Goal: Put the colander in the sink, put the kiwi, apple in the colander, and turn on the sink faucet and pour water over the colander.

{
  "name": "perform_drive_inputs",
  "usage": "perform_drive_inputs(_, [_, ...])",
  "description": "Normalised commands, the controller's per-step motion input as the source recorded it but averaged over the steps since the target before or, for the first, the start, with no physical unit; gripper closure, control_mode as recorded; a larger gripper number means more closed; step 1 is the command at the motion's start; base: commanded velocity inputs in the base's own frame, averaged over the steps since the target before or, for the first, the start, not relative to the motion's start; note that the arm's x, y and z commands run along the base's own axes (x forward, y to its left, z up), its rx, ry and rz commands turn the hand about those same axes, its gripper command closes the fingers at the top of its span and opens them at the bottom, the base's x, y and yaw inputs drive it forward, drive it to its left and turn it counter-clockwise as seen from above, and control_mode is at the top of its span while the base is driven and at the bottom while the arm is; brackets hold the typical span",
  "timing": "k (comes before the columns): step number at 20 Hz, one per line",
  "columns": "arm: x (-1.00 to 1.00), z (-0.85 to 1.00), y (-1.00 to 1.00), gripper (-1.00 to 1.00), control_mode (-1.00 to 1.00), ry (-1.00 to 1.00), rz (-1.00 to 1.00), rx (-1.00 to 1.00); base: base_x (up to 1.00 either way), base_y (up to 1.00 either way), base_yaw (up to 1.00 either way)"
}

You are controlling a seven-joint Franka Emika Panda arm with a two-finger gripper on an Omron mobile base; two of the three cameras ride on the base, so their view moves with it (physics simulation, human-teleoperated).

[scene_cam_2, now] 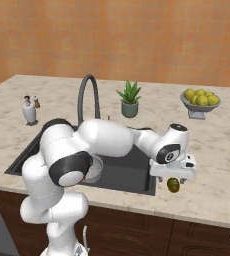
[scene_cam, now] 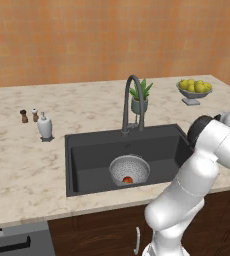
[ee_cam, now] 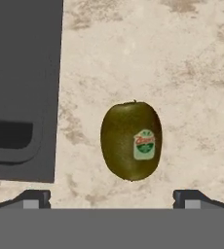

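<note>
The colander (scene_cam: 129,169) is set in the sink (scene_cam: 87,150) with the apple (scene_cam: 127,179) inside it, the faucet (scene_cam: 133,104) is mounted behind the basin, and the kiwi (ee_cam: 131,141) is placed on the counter (ee_cam: 182,73) to the sink's right.

Rendered home kitchen – marble-look counter (scene_cam: 17,170) w/ a dark basin sink (scene_cam: 87,155) set in it, tall gooseneck faucet (scene_cam: 132,102) behind. Soap dispenser (scene_cam: 45,126) & salt/pepper shakers (scene_cam: 29,115) to one side, potted plant (scene_cam: 139,97) & dish of lemons (scene_cam: 194,89) at the back – orange tiled wall (scene_cam: 112,35), dark wood cabinets (scene_cam_2: 197,240) below.
</note>
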Motion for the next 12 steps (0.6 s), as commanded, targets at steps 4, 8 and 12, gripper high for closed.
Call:
perform_drive_inputs(4, [0.11, -0.25, -0.18, -1.00, -1.00, 0.00, 0.00, 0.00, 0.00, 0.00, 0.00])
perform_drive_inputs(8, [0.14, -0.23, -0.10, -1.00, -1.00, -0.01, 0.00, 0.00, 0.00, 0.00, 0.00])
perform_drive_inputs(12, [0.14, -0.19, -0.08, -1.00, -1.00, -0.04, 0.00, 0.00, 0.00, 0.00, 0.00])
